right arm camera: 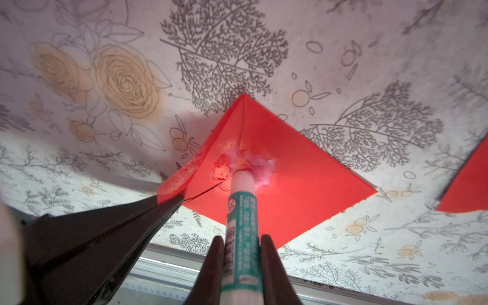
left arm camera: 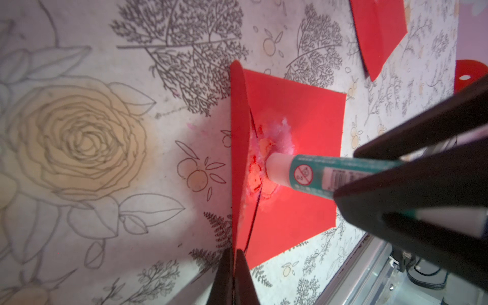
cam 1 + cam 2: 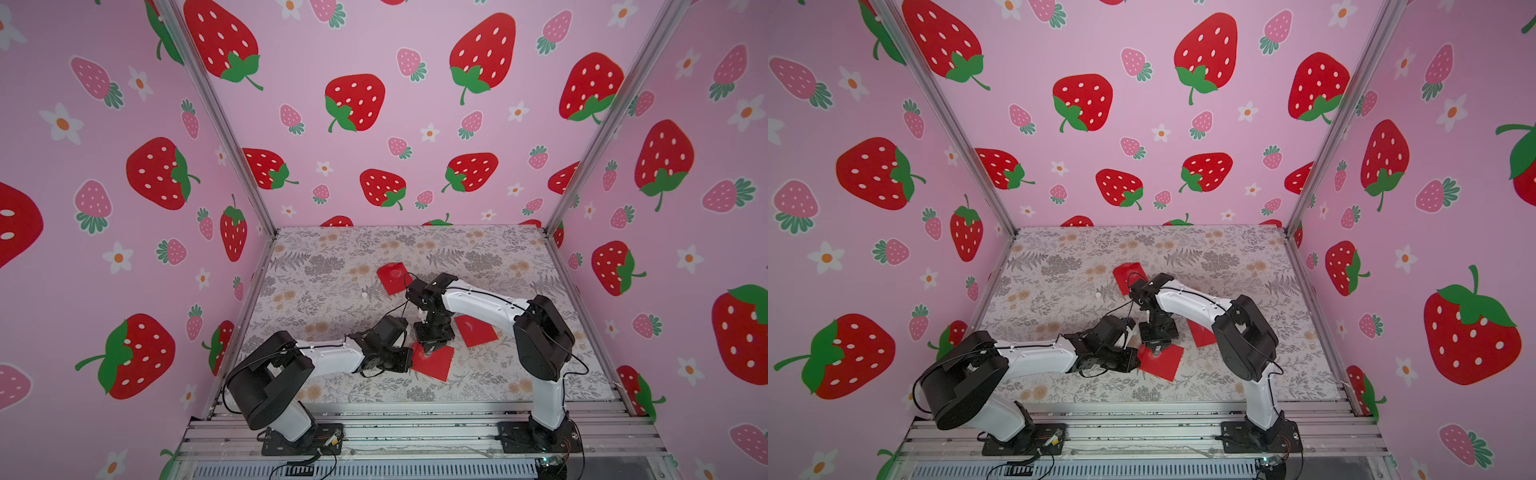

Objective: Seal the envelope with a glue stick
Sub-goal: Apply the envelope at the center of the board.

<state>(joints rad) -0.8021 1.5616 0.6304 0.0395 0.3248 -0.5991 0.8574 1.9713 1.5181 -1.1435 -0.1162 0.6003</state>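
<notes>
A red envelope [image 3: 436, 365] [image 3: 1165, 363] lies on the floral table near its front edge. Its flap [image 2: 239, 158] [image 1: 184, 177] is lifted off the body, and my left gripper [image 2: 233, 254] [image 1: 170, 199] is shut on the flap's tip. My right gripper [image 1: 241, 240] [image 2: 346, 174] is shut on the glue stick [image 1: 241, 211] [image 2: 317, 171], a white tube with a teal label. The stick's white tip presses on the envelope body [image 1: 303, 190] beside the flap's fold. White and pinkish glue smears [image 2: 280, 132] surround the tip. In both top views the two grippers meet over the envelope's left corner.
Two more red envelopes lie on the table, one farther back [image 3: 392, 277] [image 3: 1128, 275] and one to the right [image 3: 476, 330] [image 3: 1200, 334]. A small white round thing [image 3: 365, 295] sits to the left. The aluminium rail [image 3: 415, 415] runs along the front edge.
</notes>
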